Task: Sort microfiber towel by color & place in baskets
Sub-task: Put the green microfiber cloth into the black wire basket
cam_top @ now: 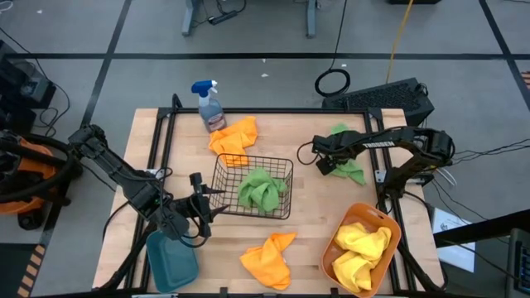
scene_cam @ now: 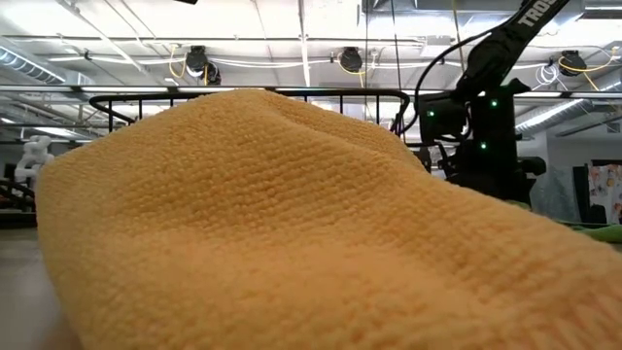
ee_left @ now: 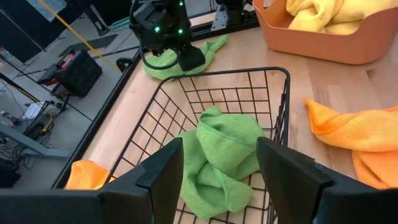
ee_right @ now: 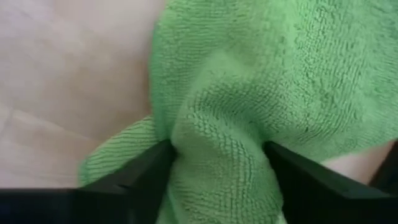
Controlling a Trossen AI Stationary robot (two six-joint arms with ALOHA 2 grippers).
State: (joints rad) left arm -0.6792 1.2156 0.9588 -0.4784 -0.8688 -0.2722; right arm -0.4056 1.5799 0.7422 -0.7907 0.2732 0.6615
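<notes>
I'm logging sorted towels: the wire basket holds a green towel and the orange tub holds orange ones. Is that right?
Not quite. The black wire basket does hold a green towel, but the towels in the orange tub are yellow, as the high view shows. The orange towels lie loose on the table.

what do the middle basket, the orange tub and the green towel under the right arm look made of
Middle basket: thin black wire, probably coated metal; open grid. Orange tub: likely plastic; smooth matte one-piece walls. Green towel: soft microfiber-like cloth; fine looped weave, with the right gripper at it.
</notes>
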